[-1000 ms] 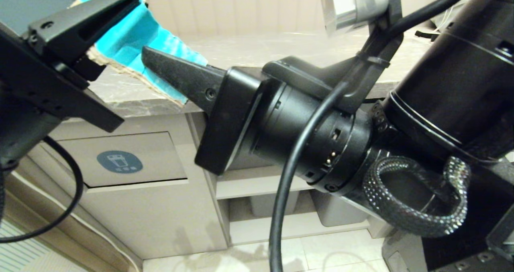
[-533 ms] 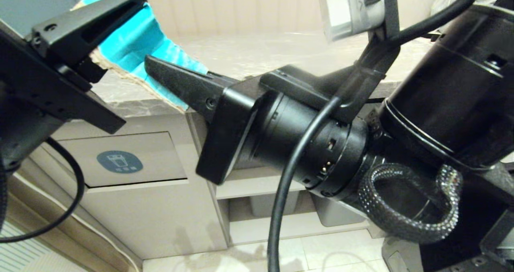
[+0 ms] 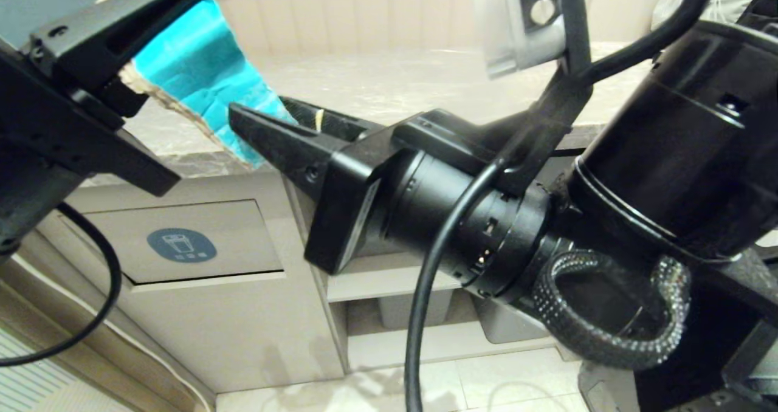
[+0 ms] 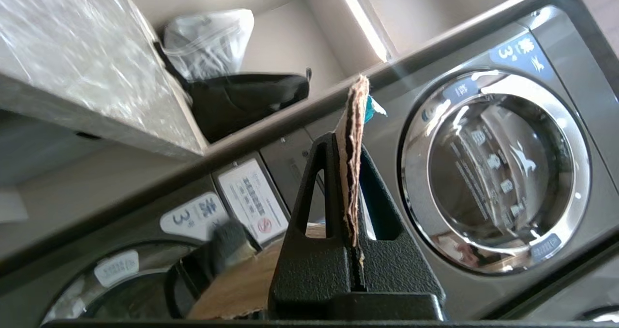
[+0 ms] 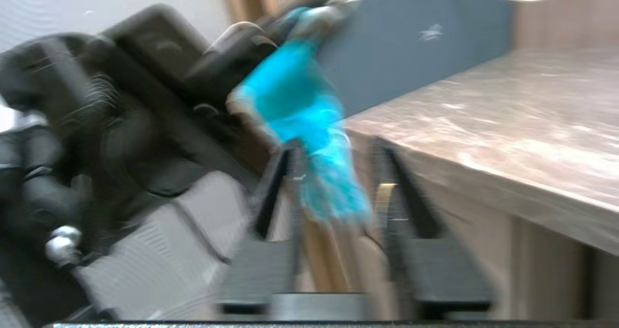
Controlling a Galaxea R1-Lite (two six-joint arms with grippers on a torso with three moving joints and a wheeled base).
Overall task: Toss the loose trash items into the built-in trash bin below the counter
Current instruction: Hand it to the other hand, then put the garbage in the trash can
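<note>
My left gripper (image 3: 159, 35) is raised at the upper left, above the counter (image 3: 395, 78), shut on a turquoise-faced cardboard scrap (image 3: 194, 53). The left wrist view shows that scrap (image 4: 355, 105) edge-on, pinched between the jaws of my left gripper (image 4: 348, 146). My right gripper (image 3: 261, 111) points left at the scrap and is open, its fingers on either side of the scrap's lower tip. In the right wrist view the scrap (image 5: 300, 105) hangs between the spread fingers of my right gripper (image 5: 333, 154). The bin flap (image 3: 231, 230) with its blue sticker is closed, below the counter at the left. The other scraps are out of view.
Two grey plastic bins (image 3: 413, 309) (image 3: 510, 324) stand on a low shelf right of the bin cabinet. A grey-blue box (image 5: 411, 42) sits on the counter behind the scrap. Washing machines (image 4: 493, 173) and a black bag (image 4: 246, 100) lie beyond the counter's end.
My right gripper has opened, and its fingers now straddle the scrap's lower tip. My left gripper with the scrap has barely moved.
</note>
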